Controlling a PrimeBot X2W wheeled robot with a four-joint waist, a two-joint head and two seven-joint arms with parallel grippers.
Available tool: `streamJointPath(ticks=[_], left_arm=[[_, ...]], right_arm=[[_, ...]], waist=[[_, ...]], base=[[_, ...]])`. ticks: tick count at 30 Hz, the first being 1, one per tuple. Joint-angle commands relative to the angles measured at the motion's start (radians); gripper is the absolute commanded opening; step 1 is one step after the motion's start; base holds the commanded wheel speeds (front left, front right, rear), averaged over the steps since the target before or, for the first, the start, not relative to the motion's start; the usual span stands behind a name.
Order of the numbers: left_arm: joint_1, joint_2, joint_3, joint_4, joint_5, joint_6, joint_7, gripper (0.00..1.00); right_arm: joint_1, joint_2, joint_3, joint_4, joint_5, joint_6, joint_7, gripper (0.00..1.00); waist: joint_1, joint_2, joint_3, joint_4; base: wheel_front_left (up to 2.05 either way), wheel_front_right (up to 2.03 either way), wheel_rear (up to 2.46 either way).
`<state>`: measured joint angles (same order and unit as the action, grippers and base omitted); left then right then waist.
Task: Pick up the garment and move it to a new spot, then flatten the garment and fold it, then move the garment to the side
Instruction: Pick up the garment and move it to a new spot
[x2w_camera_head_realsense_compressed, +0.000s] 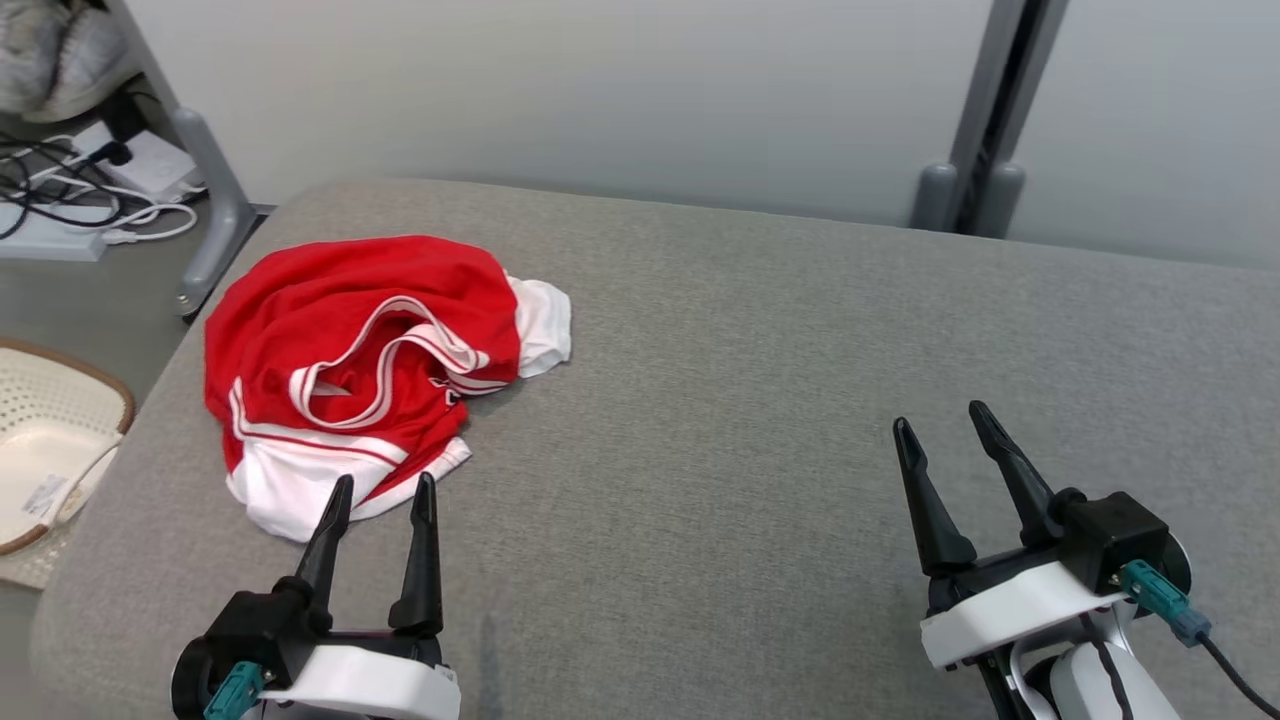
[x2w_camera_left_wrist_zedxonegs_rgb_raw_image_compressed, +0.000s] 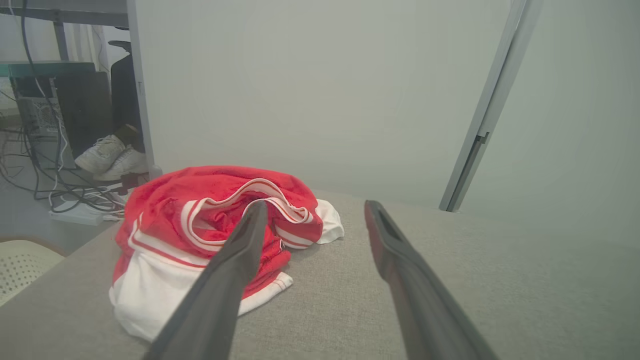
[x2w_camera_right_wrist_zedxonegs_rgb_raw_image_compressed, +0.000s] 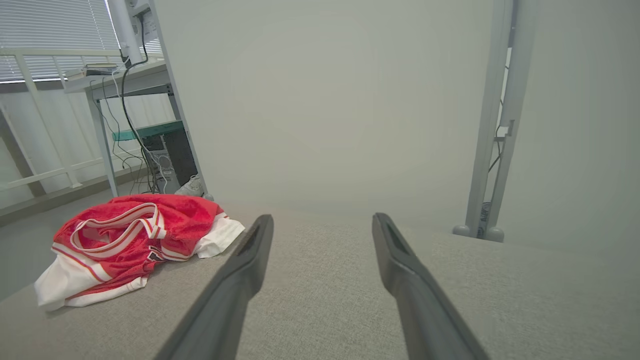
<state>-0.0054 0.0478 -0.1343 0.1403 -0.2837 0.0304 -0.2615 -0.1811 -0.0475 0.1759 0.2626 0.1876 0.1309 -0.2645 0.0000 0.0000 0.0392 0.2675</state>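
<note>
**Garment in a heap near the edge, both tools open**

The garment (x2w_camera_head_realsense_compressed: 360, 350) lies in a bunch at the upper left of the head view, on the grey surface (x2w_camera_head_realsense_compressed: 750, 400). It is red with white parts and is close to the surface's left edge. A basket (x2w_camera_head_realsense_compressed: 50, 440) sits lower down past that edge.

The left tool (x2w_camera_head_realsense_compressed: 385, 485) is at the lower left. Its two fingers are spread wide and hold nothing. Their tips overlap the white part of the garment in the head view, but they are held above the surface and do not touch it. The right tool (x2w_camera_head_realsense_compressed: 940, 415) is at the lower right, well apart from the garment. It is wide open and holds nothing too.

What could go wrong:
- The left tool might pinch only the top layer. Then the rest would drag or fall out of the grip.
- A finger might poke into the striped hole in the middle and get stuck there.
- A push to the left could slide the garment off the edge, because it lies so close to it.
- The right tool has far to go, so it may come late to help.

The garment is too bunched up to point any clear way. Its longest line seems to run from the wide white part at the lower left, by the left tool, up to the small white bit at the upper right. The striped hole faces up.
</note>
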Motion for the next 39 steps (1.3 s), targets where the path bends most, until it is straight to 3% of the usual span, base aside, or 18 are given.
streamJointPath(ticks=[1, 16, 30, 39], left_arm=[[0.007, 0.004, 0.009, -0.002, 0.008, 0.005, -0.003, 1.0], [0.041, 0.005, 0.009, -0.001, 0.035, -0.004, -0.003, 1.0], [0.057, 0.004, 0.043, -0.037, 0.023, 0.016, -0.003, 1.0], [0.034, 0.004, 0.047, -0.041, 0.018, 0.003, -0.003, 1.0]], right_arm=[[0.007, -0.006, 0.007, -0.001, 0.008, 0.0, -0.002, 1.0], [0.034, -0.006, 0.031, 0.003, 0.04, 0.0, -0.002, 1.0], [-0.014, -0.006, 0.065, 0.024, 0.047, 0.0, -0.002, 1.0], [0.008, -0.006, 0.033, 0.011, 0.034, 0.0, -0.002, 1.0]], waist=[[0.0, 0.0, -0.018, 0.048], [0.0, 0.0, -0.052, 0.204], [0.0, 0.0, -0.037, 0.225], [0.0, 0.0, -0.024, 0.221]], base=[[0.0, 0.0, 0.0], [0.0, 0.0, 0.0], [0.0, 0.0, 0.0], [0.0, 0.0, 0.0]])
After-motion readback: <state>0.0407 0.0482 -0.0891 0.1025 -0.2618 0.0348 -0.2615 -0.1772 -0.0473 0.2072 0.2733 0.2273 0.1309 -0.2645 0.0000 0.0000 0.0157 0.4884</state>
